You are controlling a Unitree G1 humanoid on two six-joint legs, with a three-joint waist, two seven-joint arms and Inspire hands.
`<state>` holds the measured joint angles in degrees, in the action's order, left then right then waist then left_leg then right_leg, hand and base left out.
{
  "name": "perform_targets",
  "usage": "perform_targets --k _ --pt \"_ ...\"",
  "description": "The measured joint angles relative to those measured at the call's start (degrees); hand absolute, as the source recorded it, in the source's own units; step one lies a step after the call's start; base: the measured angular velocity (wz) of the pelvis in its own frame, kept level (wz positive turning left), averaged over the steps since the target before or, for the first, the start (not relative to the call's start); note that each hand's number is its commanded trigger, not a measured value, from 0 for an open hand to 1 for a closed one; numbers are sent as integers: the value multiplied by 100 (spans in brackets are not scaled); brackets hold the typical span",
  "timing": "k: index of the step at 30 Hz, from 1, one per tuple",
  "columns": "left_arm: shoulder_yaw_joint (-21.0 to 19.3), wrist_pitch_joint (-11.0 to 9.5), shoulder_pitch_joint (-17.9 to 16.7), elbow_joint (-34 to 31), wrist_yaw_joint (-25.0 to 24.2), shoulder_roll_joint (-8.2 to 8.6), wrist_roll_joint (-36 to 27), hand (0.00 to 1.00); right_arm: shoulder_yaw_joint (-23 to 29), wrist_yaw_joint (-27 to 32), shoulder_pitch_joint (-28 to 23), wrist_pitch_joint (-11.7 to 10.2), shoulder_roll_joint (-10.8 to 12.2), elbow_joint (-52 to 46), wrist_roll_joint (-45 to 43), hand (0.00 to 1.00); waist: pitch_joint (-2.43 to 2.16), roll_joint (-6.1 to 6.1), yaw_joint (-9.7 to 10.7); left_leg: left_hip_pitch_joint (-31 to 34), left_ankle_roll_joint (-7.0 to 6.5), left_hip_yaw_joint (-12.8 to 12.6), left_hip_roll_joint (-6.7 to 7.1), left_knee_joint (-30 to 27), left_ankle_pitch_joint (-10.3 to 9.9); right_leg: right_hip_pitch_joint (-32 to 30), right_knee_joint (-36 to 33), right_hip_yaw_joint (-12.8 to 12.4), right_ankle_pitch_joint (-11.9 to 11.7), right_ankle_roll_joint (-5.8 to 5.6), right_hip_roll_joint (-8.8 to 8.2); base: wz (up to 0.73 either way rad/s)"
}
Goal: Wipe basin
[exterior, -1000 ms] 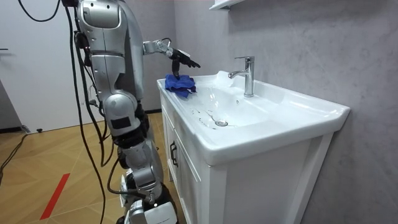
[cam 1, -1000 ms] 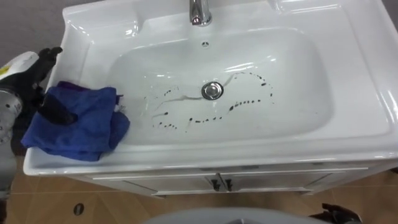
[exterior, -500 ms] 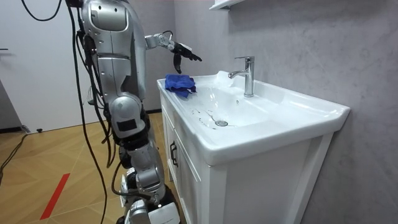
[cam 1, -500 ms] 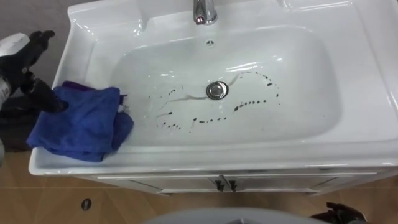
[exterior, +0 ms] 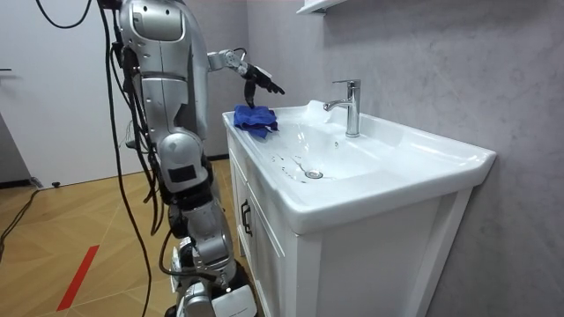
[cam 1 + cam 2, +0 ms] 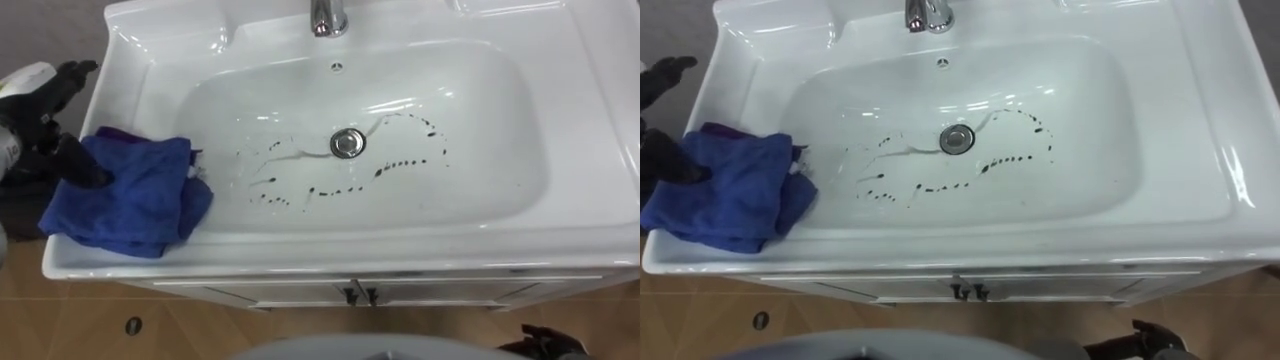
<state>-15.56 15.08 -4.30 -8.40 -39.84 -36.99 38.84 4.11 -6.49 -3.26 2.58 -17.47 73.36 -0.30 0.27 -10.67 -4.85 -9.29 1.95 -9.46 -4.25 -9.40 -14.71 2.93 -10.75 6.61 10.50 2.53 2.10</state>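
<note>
A crumpled blue cloth (image 6: 130,195) lies on the left rim of the white ceramic basin (image 6: 560,60), near its front corner. The left robot hand (image 6: 60,140) hovers at the cloth's left edge with its dark fingers spread wide. Dark stains (image 6: 350,188) ring the round metal drain (image 6: 346,143). The right robot hand (image 6: 545,345) hangs low by the cabinet front, and I cannot tell its state.

The bowl of the basin (image 6: 500,120) lies open across mid-frame, with only a flat drain (image 6: 347,142) and dark smears (image 6: 400,165). The tap (image 6: 327,17) overhangs top centre. A heaped cloth (image 6: 135,195) blocks the left rim, with the left hand (image 6: 60,140) at its left edge.
</note>
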Motion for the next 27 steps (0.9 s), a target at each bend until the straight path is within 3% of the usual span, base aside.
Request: perform_targets --k 7,13,27 --pt "11 142 -183 1 -255 1 -2 0 -168 -86 70 10 -4 0 -46 0 32 107 10 13 0 6 1 -1 0 6 0 32 0 0 -8 1" --pt "107 330 -456 1 -438 46 -81 0 -234 -146 56 132 -37 61 -49 0 29 127 44 13 0 25 2 -1 0 11 -1 52 0 0 -13 1" --pt "445 324 -502 -6 -459 44 -118 0 -522 -231 35 211 -102 154 -71 0 20 113 196 -26 0 20 8 -12 0 7 -2 4 1 0 -11 -1"
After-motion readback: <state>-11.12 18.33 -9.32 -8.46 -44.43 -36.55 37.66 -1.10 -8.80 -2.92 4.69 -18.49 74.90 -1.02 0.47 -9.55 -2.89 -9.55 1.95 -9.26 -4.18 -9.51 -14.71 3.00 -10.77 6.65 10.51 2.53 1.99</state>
